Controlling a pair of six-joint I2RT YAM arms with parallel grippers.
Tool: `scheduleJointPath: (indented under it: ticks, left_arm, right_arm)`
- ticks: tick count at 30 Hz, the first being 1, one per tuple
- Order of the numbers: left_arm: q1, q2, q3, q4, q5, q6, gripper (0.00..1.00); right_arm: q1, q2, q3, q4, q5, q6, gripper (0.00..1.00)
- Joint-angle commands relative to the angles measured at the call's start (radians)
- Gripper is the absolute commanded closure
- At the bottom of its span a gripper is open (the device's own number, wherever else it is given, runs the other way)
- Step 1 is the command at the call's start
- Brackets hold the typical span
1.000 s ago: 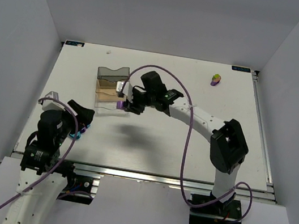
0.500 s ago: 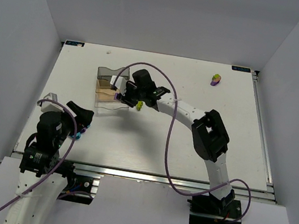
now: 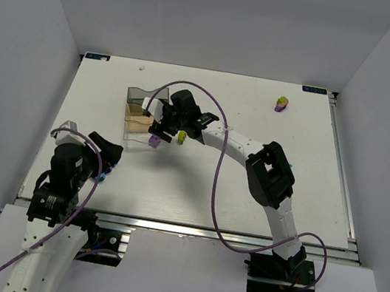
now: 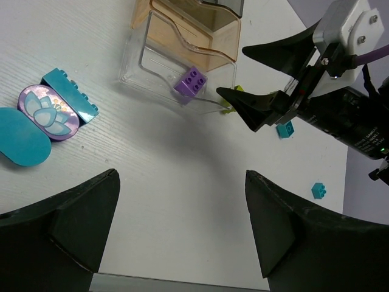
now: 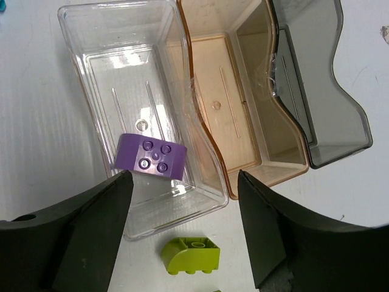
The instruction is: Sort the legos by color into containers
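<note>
The purple brick [image 5: 151, 156] lay flat on the floor of the clear bin [image 5: 121, 79], with the bare tan bin [image 5: 225, 103] and the grey bin [image 5: 328, 91] joined alongside. The right gripper [image 5: 182, 182] hung above it, spread wide and empty, so that placement looked finished. A lime brick [image 5: 190, 253] sat on the counter [image 3: 247, 192] just outside the clear bin. It seemed the likely next pick, calling for a short shift, a descent and a squeeze. The left gripper [image 4: 181, 182] hovered wide open, holding nothing.

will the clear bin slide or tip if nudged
Likely slides rather than tips: the clear bin is low, wide and seemingly joined to the tan bin and grey bin. Probably light: thin plastic holding one purple brick, so it shifts easily.
</note>
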State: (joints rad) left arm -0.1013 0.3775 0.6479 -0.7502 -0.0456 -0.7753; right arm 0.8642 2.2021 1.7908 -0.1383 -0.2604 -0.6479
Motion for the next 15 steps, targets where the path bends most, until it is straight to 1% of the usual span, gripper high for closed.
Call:
scheduleJointPath:
  ticks: [1, 5, 6, 7, 8, 9, 10, 11, 12, 14, 15]
  left_arm:
    - [0.003, 0.026, 0.025, -0.005, -0.019, 0.008, 0.07]
    - [0.003, 0.084, 0.047, -0.040, -0.059, -0.001, 0.09]
    - [0.003, 0.098, 0.050, -0.052, -0.074, -0.011, 0.13]
    - [0.003, 0.113, 0.053, -0.082, -0.112, -0.037, 0.26]
    - [0.003, 0.145, 0.058, -0.103, -0.141, -0.060, 0.37]
    - [0.003, 0.161, 0.070, -0.156, -0.173, -0.129, 0.49]
    - [0.003, 0.178, 0.078, -0.182, -0.231, -0.166, 0.68]
    - [0.003, 0.208, 0.082, -0.205, -0.250, -0.209, 0.70]
    - [0.003, 0.224, 0.090, -0.234, -0.260, -0.287, 0.70]
    - [0.003, 0.251, 0.094, -0.256, -0.267, -0.364, 0.46]
    - [0.003, 0.285, 0.096, -0.285, -0.270, -0.446, 0.35]
  right_arm:
    - [-0.005, -0.019, 0.016, 0.051, -0.011, -0.001, 0.25]
    - [-0.025, -0.093, 0.002, 0.046, -0.069, 0.056, 0.26]
    - [-0.040, -0.111, -0.002, 0.037, -0.120, 0.063, 0.26]
    - [-0.048, -0.146, -0.008, 0.023, -0.147, 0.073, 0.28]
    - [-0.056, -0.163, -0.033, 0.019, -0.175, 0.092, 0.28]
    - [-0.069, -0.183, -0.047, 0.019, -0.216, 0.105, 0.29]
    - [-0.074, -0.217, -0.062, 0.014, -0.229, 0.116, 0.29]
    - [-0.080, -0.234, -0.102, 0.011, -0.243, 0.131, 0.30]
    - [-0.082, -0.254, -0.126, 0.012, -0.246, 0.136, 0.29]
    - [-0.085, -0.312, -0.186, 0.034, -0.250, 0.149, 0.27]
    - [-0.086, -0.335, -0.252, 0.046, -0.253, 0.165, 0.26]
